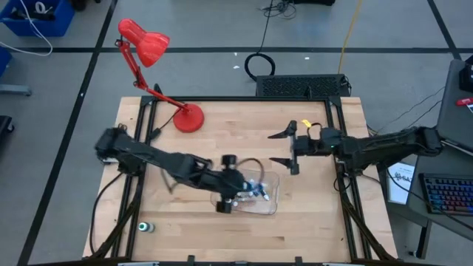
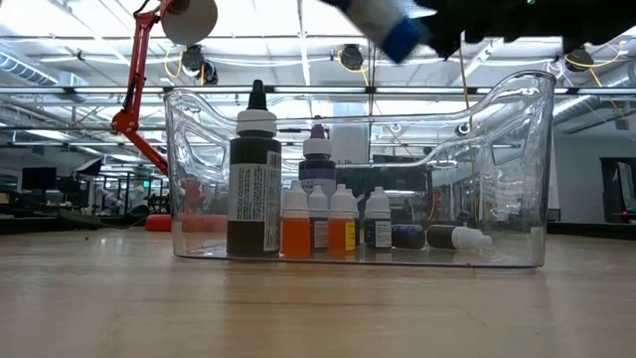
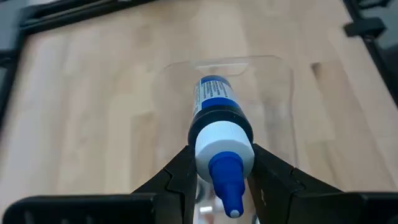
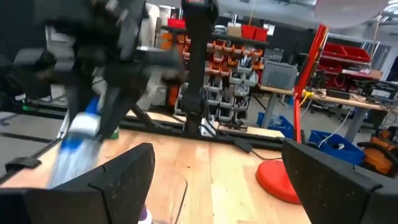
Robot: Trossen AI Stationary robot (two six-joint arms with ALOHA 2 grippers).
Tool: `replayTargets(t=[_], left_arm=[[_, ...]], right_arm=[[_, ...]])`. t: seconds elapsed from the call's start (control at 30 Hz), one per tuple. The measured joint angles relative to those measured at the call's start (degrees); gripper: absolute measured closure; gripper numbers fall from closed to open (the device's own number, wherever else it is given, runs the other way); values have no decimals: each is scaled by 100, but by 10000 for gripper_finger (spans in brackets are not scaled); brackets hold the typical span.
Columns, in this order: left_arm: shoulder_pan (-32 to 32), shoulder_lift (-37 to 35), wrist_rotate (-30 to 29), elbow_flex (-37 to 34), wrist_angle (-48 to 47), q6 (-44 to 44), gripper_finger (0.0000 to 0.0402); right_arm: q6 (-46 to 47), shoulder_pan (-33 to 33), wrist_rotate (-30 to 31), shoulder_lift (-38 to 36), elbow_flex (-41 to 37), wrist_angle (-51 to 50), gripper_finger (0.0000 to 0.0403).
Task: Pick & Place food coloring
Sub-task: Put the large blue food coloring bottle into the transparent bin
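In the left wrist view my left gripper point(image 3: 222, 158) is shut on a food coloring bottle point(image 3: 214, 106) with a blue label, white collar and blue tip. In the high view the left gripper point(image 1: 228, 199) hangs over the clear tray's point(image 1: 272, 207) left end. At table height the tray point(image 2: 497, 179) holds several bottles: a large dark one point(image 2: 253, 189) and small orange ones point(image 2: 295, 224) upright, and another point(image 2: 457, 237) on its side. The held bottle point(image 2: 393, 25) shows above the rim. My right gripper point(image 1: 284, 148) waits open, right of the tray toward the far edge. My left gripper pinches the bottle by its white collar point(image 3: 224, 140), just behind the blue tip, one finger point(image 3: 180, 168) on each side. The fingers slant down from the table's left. The bottle lies along them, tip toward the wrist, lifted clear above the tray and tilted.
A red desk lamp point(image 1: 188, 117) stands on the table's far left part, its head point(image 1: 144, 41) reaching beyond the far edge. One small bottle point(image 1: 145, 227) stands alone near the table's near-left corner. Bare wood lies in front of the tray and to its left.
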Motion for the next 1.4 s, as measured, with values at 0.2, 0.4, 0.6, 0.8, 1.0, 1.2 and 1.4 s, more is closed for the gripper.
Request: replayTargets(t=[0.2,0.4,0.6,0.8,1.0,1.2,1.4], left_arm=[[199,1056,467,1306,-770,352,284],[407,1905,475,2611,-1757,702,284],[689,2333,662,3005,-1933,905,284],[942,2542,744,2860,-2152,713,284],[1029,2728,1123,2845,-2073,722,284],[1029,2886,1345,2834,-2013,765,284],[1066,3013,1384,2827,-2019,760,284]], right_arm=[[48,0,-4,-803,0,-632,69],[13,0,-7,-1282,2,-1102,69],[-3,0,-7,-1436,2,-1345,69],[-78,0,-7,-1434,2,-1453,69],[-155,0,-7,-1449,4,-1516,69],[-192,0,-9,-1429,4,-1513,69],[-192,0,-7,-1427,4,-1529,69]])
